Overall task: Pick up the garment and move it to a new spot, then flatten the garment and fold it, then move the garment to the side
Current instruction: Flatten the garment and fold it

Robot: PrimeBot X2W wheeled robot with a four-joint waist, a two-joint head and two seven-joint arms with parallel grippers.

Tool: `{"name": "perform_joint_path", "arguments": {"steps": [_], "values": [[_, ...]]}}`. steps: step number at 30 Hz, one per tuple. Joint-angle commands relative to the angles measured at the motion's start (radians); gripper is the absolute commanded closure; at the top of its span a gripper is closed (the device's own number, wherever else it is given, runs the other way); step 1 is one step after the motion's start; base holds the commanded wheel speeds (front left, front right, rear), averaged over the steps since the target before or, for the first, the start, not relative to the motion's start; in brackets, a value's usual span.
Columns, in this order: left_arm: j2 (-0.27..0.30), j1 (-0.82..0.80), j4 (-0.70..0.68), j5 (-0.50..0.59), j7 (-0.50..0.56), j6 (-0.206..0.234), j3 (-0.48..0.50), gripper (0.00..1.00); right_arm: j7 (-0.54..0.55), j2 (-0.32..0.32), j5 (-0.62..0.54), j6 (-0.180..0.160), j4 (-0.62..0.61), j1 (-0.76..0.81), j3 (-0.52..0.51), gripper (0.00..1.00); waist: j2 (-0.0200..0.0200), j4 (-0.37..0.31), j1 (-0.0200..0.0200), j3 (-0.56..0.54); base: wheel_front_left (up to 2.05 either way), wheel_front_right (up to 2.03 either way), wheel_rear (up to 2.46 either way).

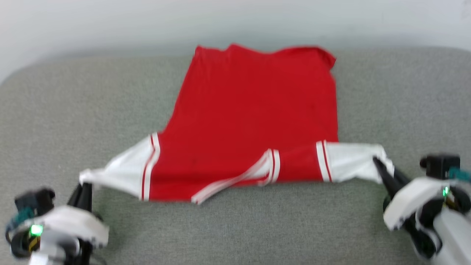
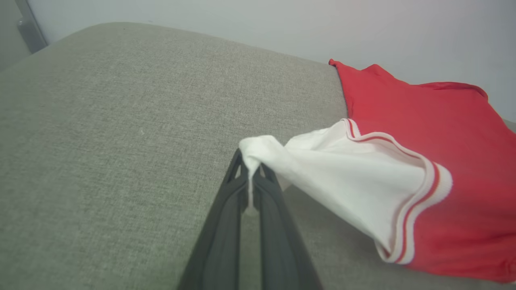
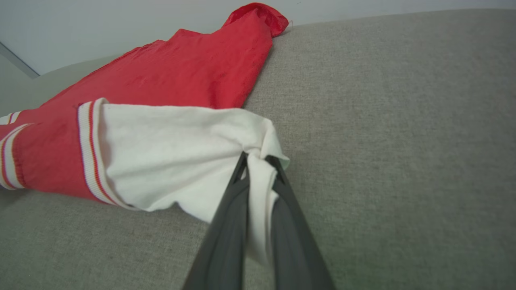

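Gripped the garment (image 1: 254,117) by both white sleeve tips, left gripper (image 1: 84,186) pinched shut on one, right gripper (image 1: 376,161) on the other; lay spread flat across the grey cushion (image 1: 235,228), hem toward the wall (image 1: 235,18).

The head view is slightly blurred, but the seams of the garment (image 1: 254,110) can be read there. At lower left the tips of the left gripper (image 1: 85,185) are buried in bunched white sleeve and its body is cut by the bottom edge. The right gripper (image 1: 378,162) hides its tips in the other sleeve, its arm running off the lower right corner. The garment's red body leaves the left wrist view's right edge. Its underside, against the grey fabric surface (image 1: 235,228), is hidden.
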Motion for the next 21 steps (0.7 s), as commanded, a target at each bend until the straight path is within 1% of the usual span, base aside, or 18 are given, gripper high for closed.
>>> {"name": "perform_joint_path", "arguments": {"steps": [1, 2, 3, 7, 8, 13, 16, 17, 18, 19, 20, 21], "values": [[0.017, 0.046, -0.012, 0.006, -0.007, 0.016, 0.014, 1.0, -0.006, -0.015, -0.001, -0.003, -0.006, 0.045, -0.016, 1.0, 0.0, 0.003, 0.0004, -0.054, 0.0, 0.0, 0.0], [0.021, 0.121, -0.05, 0.005, -0.007, 0.034, 0.017, 1.0, -0.002, -0.008, -0.006, -0.003, -0.032, 0.113, -0.03, 1.0, 0.0, 0.002, 0.0004, -0.085, 0.0, 0.0, 0.0], [0.021, 0.156, -0.072, -0.003, -0.007, 0.043, 0.024, 1.0, -0.001, -0.008, -0.012, -0.003, -0.048, 0.149, -0.04, 1.0, 0.0, 0.004, 0.0004, -0.095, 0.0, 0.0, 0.0], [0.021, 0.279, -0.149, -0.026, 0.013, 0.064, 0.035, 1.0, 0.01, 0.006, -0.044, -0.003, -0.106, 0.28, -0.081, 1.0, 0.0, 0.013, 0.0004, -0.125, 0.0, 0.0, 0.0], [0.021, 0.279, -0.149, -0.026, 0.013, 0.064, 0.035, 1.0, 0.01, 0.006, -0.044, -0.003, -0.106, 0.28, -0.081, 1.0, 0.0, 0.013, 0.0004, -0.125, 0.0, 0.0, 0.0], [0.018, 0.379, -0.207, -0.017, 0.019, 0.094, 0.025, 1.0, 0.032, 0.044, -0.088, -0.003, -0.176, 0.421, -0.146, 1.0, 0.0, 0.019, 0.0004, -0.137, 0.0, 0.0, 0.0], [0.009, 0.411, -0.233, -0.005, 0.012, 0.092, 0.012, 1.0, 0.055, 0.069, -0.138, -0.003, -0.208, 0.481, -0.173, 1.0, 0.0, 0.021, 0.0004, -0.139, 0.0, 0.0, 0.0], [0.007, 0.416, -0.241, 0.002, 0.009, 0.094, 0.009, 1.0, 0.063, 0.08, -0.155, -0.003, -0.217, 0.494, -0.18, 0.95, 0.0, 0.022, 0.0004, -0.138, 0.0, 0.0, 0.0], [0.003, 0.419, -0.251, 0.011, 0.007, 0.094, 0.006, 1.0, 0.065, 0.089, -0.17, -0.002, -0.226, 0.501, -0.19, 0.76, 0.0, 0.024, 0.0004, -0.137, 0.0, 0.0, 0.0], [-0.002, 0.421, -0.261, 0.019, 0.004, 0.094, 0.004, 1.0, 0.07, 0.099, -0.18, -0.002, -0.233, 0.506, -0.2, 0.55, 0.0, 0.027, 0.0004, -0.135, 0.0, 0.0, 0.0], [-0.013, 0.421, -0.268, 0.018, 0.002, 0.092, 0.001, 1.0, 0.076, 0.109, -0.186, -0.002, -0.237, 0.512, -0.206, 0.36, 0.0, 0.03, 0.0004, -0.132, 0.0, 0.0, 0.0], [-0.025, 0.417, -0.278, 0.012, 0.001, 0.083, 0.0, 1.0, 0.08, 0.118, -0.191, -0.002, -0.245, 0.509, -0.209, 0.0, 0.0, 0.033, 0.0004, -0.126, 0.0, 0.0, 0.0]]}}
